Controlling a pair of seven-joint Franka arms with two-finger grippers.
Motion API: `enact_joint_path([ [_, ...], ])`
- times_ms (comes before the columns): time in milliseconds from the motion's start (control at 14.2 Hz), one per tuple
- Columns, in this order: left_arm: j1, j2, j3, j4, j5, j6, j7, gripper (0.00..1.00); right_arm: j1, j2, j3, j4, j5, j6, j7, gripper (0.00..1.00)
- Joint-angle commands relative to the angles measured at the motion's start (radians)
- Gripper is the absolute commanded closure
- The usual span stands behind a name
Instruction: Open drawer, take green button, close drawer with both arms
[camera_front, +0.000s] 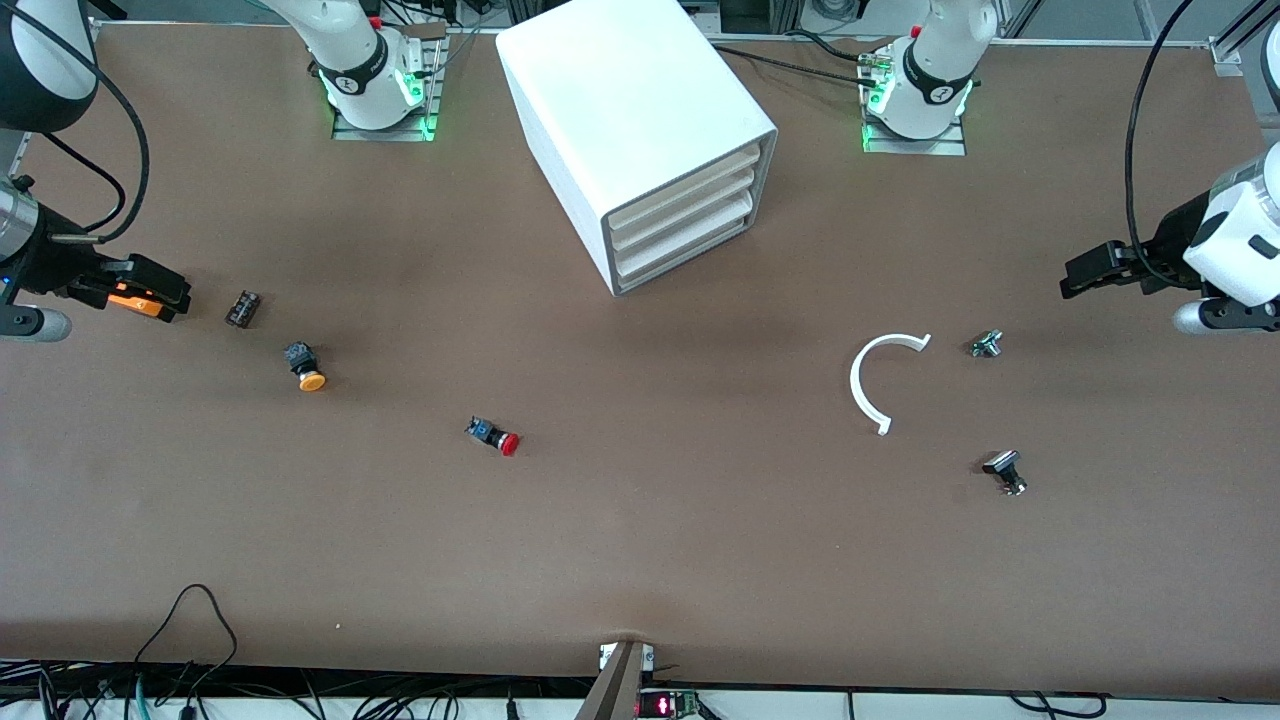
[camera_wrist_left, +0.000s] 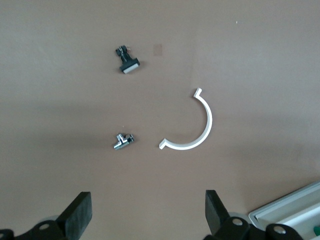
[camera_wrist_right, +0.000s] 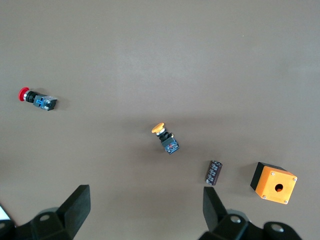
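Clock directions are read on the front view. At nine o'clock on the table the right gripper (camera_front: 165, 292) hangs over the right arm's end. Its jaws are spread wide with nothing between them, as the right wrist view confirms (camera_wrist_right: 145, 200). Under it lies an orange box (camera_wrist_right: 274, 182), partly hidden in the front view. A small dark cylinder (camera_front: 243, 308) lies at three o'clock from the gripper. At four o'clock from the cylinder is the orange-yellow-capped button (camera_front: 305, 365). The red-capped button (camera_front: 495, 437) lies at four o'clock from that one, nearer the camera.

The white cabinet (camera_front: 640, 120) stands at twelve o'clock on the table. Its drawers (camera_front: 685, 215) are all pushed in, their fronts facing about five o'clock. They lie between two and three o'clock from the right gripper and between nine and ten o'clock from the left, well apart from both. The green-capped button shows only as a bit of green in the cabinet, at the lower right edge of the left wrist view.

At four o'clock from the cabinet lies a white arc-shaped piece (camera_front: 880, 380). A small chrome fitting (camera_front: 986, 344) lies at two o'clock from it and a black-and-silver part (camera_front: 1004, 472) at four o'clock. At three o'clock on the table the left gripper (camera_front: 1075, 278) hangs over the left arm's end. Its jaws are wide apart and empty (camera_wrist_left: 148, 205).
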Motion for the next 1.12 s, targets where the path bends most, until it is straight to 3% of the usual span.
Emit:
enact_joint_path([
  [0, 0.003, 0.014, -0.005, -0.01, -0.029, -0.024, 0.002, 0.0, -0.004, -0.025, -0.004, -0.019, 0.0, 0.012, -0.007, 0.0],
  [281, 0.005, 0.082, -0.004, -0.048, -0.108, 0.01, 0.002, 0.0, 0.019, -0.014, 0.003, -0.014, -0.006, 0.012, -0.01, 0.0],
  [421, 0.005, 0.093, -0.004, -0.151, -0.203, 0.106, 0.002, 0.0, 0.022, -0.007, 0.003, -0.014, -0.003, 0.006, -0.013, 0.0],
  [632, -0.008, 0.109, -0.011, -0.249, -0.245, 0.148, 0.005, 0.0, 0.05, 0.016, 0.003, -0.016, -0.002, 0.005, -0.015, 0.0],
  [842, -0.015, 0.157, -0.069, -0.285, -0.256, 0.149, 0.034, 0.0, 0.05, 0.021, 0.003, -0.017, -0.002, -0.021, -0.013, 0.0],
  [1053, -0.037, 0.23, -0.088, -0.303, -0.377, 0.146, 0.098, 0.0, 0.05, 0.055, 0.008, -0.02, 0.029, -0.029, -0.07, 0.0],
])
